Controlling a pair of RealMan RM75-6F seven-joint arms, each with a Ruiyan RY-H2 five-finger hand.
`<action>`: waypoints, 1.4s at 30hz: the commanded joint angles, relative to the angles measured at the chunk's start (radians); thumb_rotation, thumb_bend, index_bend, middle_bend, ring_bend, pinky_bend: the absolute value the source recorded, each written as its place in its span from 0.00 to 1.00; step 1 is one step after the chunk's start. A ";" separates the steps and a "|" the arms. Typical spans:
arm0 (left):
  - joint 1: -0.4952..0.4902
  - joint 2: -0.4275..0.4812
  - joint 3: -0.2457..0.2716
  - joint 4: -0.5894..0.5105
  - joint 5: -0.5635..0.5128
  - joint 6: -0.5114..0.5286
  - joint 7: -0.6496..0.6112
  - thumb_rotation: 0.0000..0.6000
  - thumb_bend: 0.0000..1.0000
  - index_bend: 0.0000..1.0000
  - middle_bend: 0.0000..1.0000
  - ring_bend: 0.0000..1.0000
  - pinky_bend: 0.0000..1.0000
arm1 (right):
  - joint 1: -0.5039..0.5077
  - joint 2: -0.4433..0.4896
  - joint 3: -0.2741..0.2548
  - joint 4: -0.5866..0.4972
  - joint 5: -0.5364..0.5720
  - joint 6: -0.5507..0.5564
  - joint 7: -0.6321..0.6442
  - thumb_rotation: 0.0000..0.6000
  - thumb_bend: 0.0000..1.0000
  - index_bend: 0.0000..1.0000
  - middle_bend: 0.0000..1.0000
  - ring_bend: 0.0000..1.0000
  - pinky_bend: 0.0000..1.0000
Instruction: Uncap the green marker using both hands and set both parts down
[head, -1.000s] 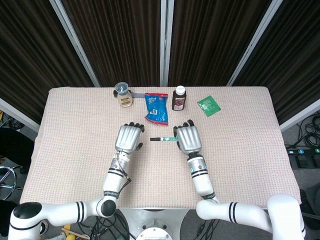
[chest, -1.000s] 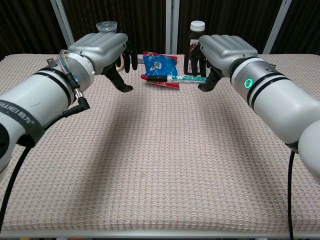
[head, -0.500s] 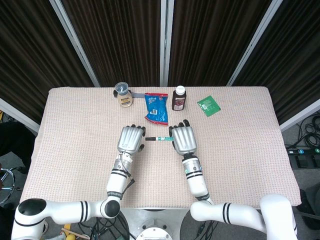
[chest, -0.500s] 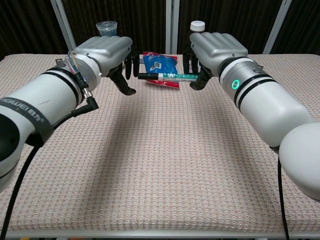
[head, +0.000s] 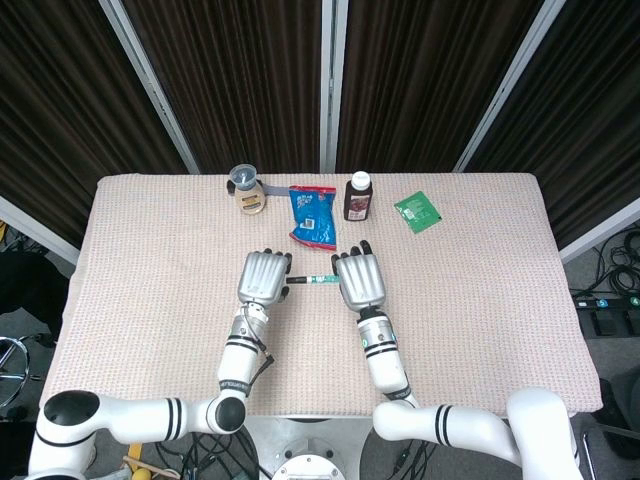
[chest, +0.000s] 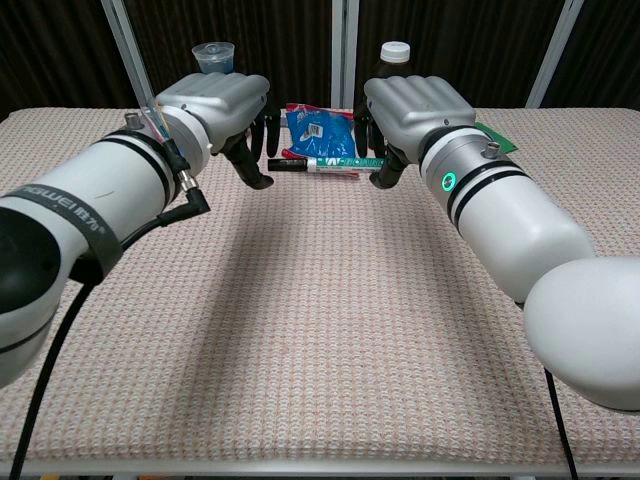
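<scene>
Right robot hand (chest: 410, 110): palm down above the middle of the desk (head: 150, 290), fingers curled under and pinching the barrel end of the green marker (chest: 335, 163). Same hand in the head view (head: 359, 282), knuckles up, marker (head: 320, 279) sticking out from it toward the left robot hand.

Left robot hand (chest: 215, 105): palm down, fingers bent down around the marker's black cap (chest: 283, 164). Dark fingertips sit at the cap end; whether they actually grip it cannot be told from either view. In the head view the left robot hand (head: 264, 278) sits level with the right one, only a short stretch of marker showing between them.

Marker: horizontal, held off the desk, spanning the gap between the two hands. White-and-green barrel toward the right hand, cap still on toward the left hand.

Beyond the marker, toward the far edge of the desk: blue snack packet (head: 312, 214) just behind it. Dark bottle with white cap (head: 358, 196) beside the packet, on the marker's right-hand side. Green sachet (head: 418, 210) further out the same way. Small tan jar with a clear lid (head: 250, 202), back on the marker's left-hand side.

Desk covered in a pinkish woven cloth; dark curtains behind.
</scene>
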 joint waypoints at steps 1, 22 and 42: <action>-0.004 0.001 0.006 -0.004 -0.002 0.004 -0.003 1.00 0.25 0.52 0.52 0.46 0.58 | 0.002 -0.005 0.004 0.006 0.000 -0.002 -0.001 1.00 0.26 0.66 0.62 0.36 0.22; -0.025 0.003 0.018 0.012 -0.058 0.003 -0.036 1.00 0.27 0.55 0.55 0.48 0.60 | 0.007 -0.031 0.009 0.027 0.004 -0.014 -0.015 1.00 0.26 0.66 0.62 0.36 0.22; -0.043 -0.006 0.033 0.033 -0.076 0.015 -0.046 1.00 0.34 0.58 0.58 0.52 0.64 | 0.003 -0.038 0.014 0.041 0.010 -0.024 -0.020 1.00 0.26 0.66 0.62 0.36 0.22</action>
